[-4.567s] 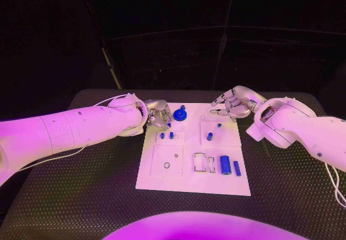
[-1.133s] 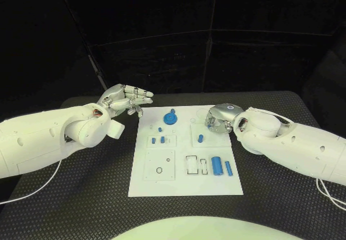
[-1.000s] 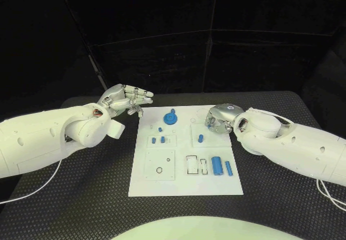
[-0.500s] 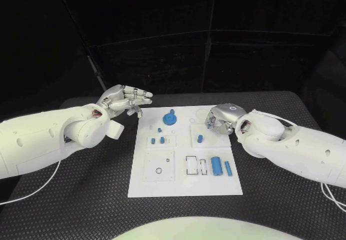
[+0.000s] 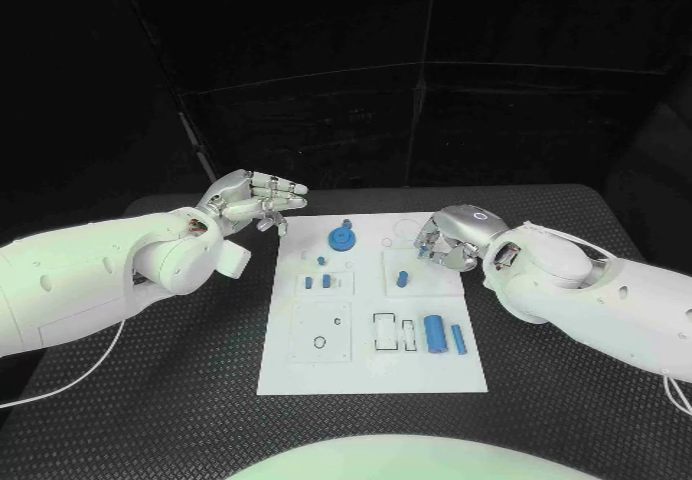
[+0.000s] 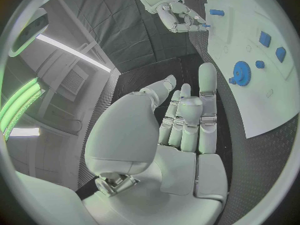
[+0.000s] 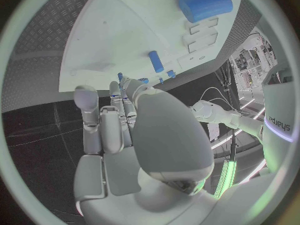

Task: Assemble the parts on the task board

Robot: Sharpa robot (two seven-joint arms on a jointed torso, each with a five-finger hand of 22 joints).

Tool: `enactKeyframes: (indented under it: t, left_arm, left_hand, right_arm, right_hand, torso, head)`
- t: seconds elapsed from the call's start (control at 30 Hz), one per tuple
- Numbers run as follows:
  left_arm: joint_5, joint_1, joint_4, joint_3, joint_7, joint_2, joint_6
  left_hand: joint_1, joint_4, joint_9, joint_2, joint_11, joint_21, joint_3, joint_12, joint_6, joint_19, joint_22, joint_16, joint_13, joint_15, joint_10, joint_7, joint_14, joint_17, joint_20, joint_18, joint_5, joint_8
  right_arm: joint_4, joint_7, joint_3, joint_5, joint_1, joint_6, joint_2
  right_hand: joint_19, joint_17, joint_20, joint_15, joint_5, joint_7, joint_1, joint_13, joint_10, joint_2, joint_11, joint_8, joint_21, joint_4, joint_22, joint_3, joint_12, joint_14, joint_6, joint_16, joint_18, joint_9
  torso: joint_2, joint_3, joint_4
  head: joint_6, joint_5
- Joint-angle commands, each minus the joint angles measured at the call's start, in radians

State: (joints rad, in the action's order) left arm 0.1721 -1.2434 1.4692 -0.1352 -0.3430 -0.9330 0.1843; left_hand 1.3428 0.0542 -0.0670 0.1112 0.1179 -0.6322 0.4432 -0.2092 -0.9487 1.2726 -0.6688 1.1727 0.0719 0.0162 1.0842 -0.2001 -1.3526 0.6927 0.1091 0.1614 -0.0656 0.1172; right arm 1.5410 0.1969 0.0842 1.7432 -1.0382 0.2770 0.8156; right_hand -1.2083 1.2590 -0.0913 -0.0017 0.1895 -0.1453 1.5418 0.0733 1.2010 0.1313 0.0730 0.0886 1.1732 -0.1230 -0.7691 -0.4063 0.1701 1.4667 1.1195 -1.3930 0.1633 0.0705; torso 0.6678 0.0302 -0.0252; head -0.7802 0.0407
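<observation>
The white task board [image 5: 368,360] lies mid-table. A blue gear [image 5: 342,238] sits at its far end, with small blue pegs [image 5: 317,280] nearer. My left hand [image 5: 257,198] hovers off the board's far left corner, fingers spread and holding nothing; the left wrist view shows its palm [image 6: 181,120] bare. My right hand [image 5: 447,243] is curled at the board's right side. Its thumb and a finger meet on a small blue peg [image 5: 421,254], seen pinched in the left wrist view [image 6: 205,25]. Whether the peg still stands in the board I cannot tell.
Another blue piece [image 5: 404,278] lies just nearer than the pinched peg. A thick blue cylinder [image 5: 434,330] and a thin blue rod [image 5: 459,338] lie near the board's right side, beside white rectangular slots [image 5: 385,331]. Black ribbed table [image 5: 173,380] surrounds the board.
Since 4.6 s ago my left hand left the gear and rose open, and my right hand came down from the far right corner to the peg. Over the last second, only my right hand has moved.
</observation>
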Motion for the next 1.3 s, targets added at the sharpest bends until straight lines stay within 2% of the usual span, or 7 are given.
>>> enactKeyframes:
  t: [0.03, 0.33, 0.5, 0.6, 0.77, 0.97, 1.3]
  left_arm:
    - [0.001, -0.001, 0.000, 0.001, -0.017, 0.001, -0.005]
    - [0.001, -0.001, 0.001, 0.000, -0.041, 0.013, -0.025]
    - [0.001, -0.001, 0.003, 0.000, -0.050, 0.019, -0.028]
    - [0.001, -0.001, 0.003, 0.000, -0.054, 0.023, -0.027]
    - [0.000, -0.001, 0.005, 0.000, -0.058, 0.027, -0.024]
    - [0.000, -0.002, 0.004, 0.000, -0.061, 0.035, -0.020]
    - [0.000, -0.003, 0.007, 0.000, -0.062, 0.041, -0.020]
  left_hand:
    - [0.005, 0.005, 0.000, 0.000, 0.002, 0.004, 0.001, -0.006, 0.006, -0.003, 0.001, -0.003, -0.001, 0.006, -0.008, -0.001, 0.004, -0.001, 0.004, 0.017, -0.004, -0.002]
    - [-0.004, 0.005, -0.002, 0.002, 0.004, 0.005, -0.007, -0.014, 0.013, -0.006, 0.001, 0.000, 0.000, 0.009, -0.016, -0.003, 0.008, -0.002, 0.007, 0.017, -0.003, 0.004]
    - [-0.006, 0.004, -0.002, 0.000, 0.004, 0.006, -0.009, -0.017, 0.013, -0.006, 0.001, 0.000, 0.001, 0.009, -0.017, -0.003, 0.009, -0.004, 0.008, 0.018, -0.004, 0.007]
    - [-0.006, 0.004, -0.002, 0.000, 0.004, 0.006, -0.009, -0.018, 0.013, -0.006, 0.001, 0.000, 0.001, 0.009, -0.017, -0.003, 0.010, -0.005, 0.008, 0.018, -0.004, 0.007]
    - [-0.006, 0.004, -0.003, -0.001, 0.004, 0.006, -0.009, -0.019, 0.013, -0.007, 0.001, 0.000, 0.001, 0.009, -0.017, -0.002, 0.010, -0.006, 0.008, 0.018, -0.004, 0.009]
    - [-0.006, 0.004, -0.003, -0.001, 0.004, 0.006, -0.009, -0.019, 0.013, -0.007, 0.001, 0.000, 0.001, 0.009, -0.017, -0.002, 0.010, -0.006, 0.008, 0.018, -0.004, 0.009]
    - [-0.006, 0.004, -0.003, -0.001, 0.004, 0.006, -0.009, -0.019, 0.013, -0.007, 0.001, 0.000, 0.001, 0.009, -0.017, -0.002, 0.010, -0.006, 0.008, 0.018, -0.004, 0.009]
  right_arm:
    - [0.049, -0.020, 0.011, -0.037, -0.002, 0.052, 0.015]
    - [0.161, -0.080, 0.020, -0.106, -0.002, 0.073, 0.005]
    - [0.163, -0.112, 0.018, -0.128, -0.002, 0.046, -0.039]
    - [0.156, -0.121, 0.016, -0.131, 0.001, 0.031, -0.071]
    - [0.150, -0.123, -0.002, -0.102, 0.018, -0.003, -0.110]
    - [0.121, -0.120, -0.034, -0.047, 0.041, -0.054, -0.159]
    - [0.076, -0.107, -0.044, -0.005, 0.070, -0.064, -0.203]
  right_hand:
    - [0.001, 0.003, -0.003, -0.008, -0.004, -0.001, -0.009, -0.001, 0.011, 0.000, 0.000, -0.004, 0.007, 0.002, -0.005, -0.006, -0.006, 0.049, 0.009, -0.009, -0.020, 0.000]
    - [-0.004, 0.011, -0.002, -0.009, 0.004, -0.001, -0.015, 0.000, 0.016, 0.002, -0.002, -0.005, 0.014, 0.008, -0.017, -0.014, -0.007, 0.051, 0.013, -0.014, -0.021, 0.001]
    - [-0.005, 0.013, -0.002, -0.009, 0.005, -0.001, -0.018, 0.000, 0.016, 0.003, -0.001, -0.005, 0.015, 0.008, -0.019, -0.014, -0.007, 0.051, 0.013, -0.016, -0.022, 0.001]
    - [-0.004, 0.012, -0.002, -0.009, 0.005, -0.001, -0.022, -0.001, 0.016, 0.003, -0.001, -0.006, 0.014, 0.008, -0.017, -0.014, -0.008, 0.051, 0.013, -0.016, -0.022, 0.000]
    - [-0.003, 0.012, -0.002, -0.008, 0.005, -0.001, -0.024, -0.001, 0.015, 0.004, -0.001, -0.006, 0.014, 0.008, -0.016, -0.014, -0.009, 0.051, 0.012, -0.016, -0.021, 0.000]
    - [0.000, 0.007, -0.003, -0.007, 0.003, -0.002, -0.032, -0.002, 0.012, 0.005, 0.000, -0.009, 0.011, 0.009, -0.011, -0.015, -0.013, 0.050, 0.009, -0.014, -0.021, 0.000]
    - [0.001, 0.006, -0.003, -0.007, 0.002, -0.002, -0.033, -0.002, 0.012, 0.005, 0.000, -0.009, 0.010, 0.009, -0.008, -0.015, -0.014, 0.050, 0.010, -0.014, -0.020, 0.000]
  torso:
    - [0.000, -0.0005, -0.0002]
    - [0.002, -0.0014, 0.0022]
    - [0.001, -0.0039, 0.0026]
    - [0.002, -0.0023, 0.0017]
    - [0.002, -0.0045, 0.0022]
    - [0.001, -0.0011, 0.0011]
    - [0.002, -0.0010, 0.0014]
  head:
    - [-0.001, 0.004]
    - [-0.002, 0.017]
    - [-0.006, 0.033]
    - [-0.009, 0.042]
    - [-0.014, 0.053]
    - [-0.022, 0.069]
    - [-0.027, 0.077]
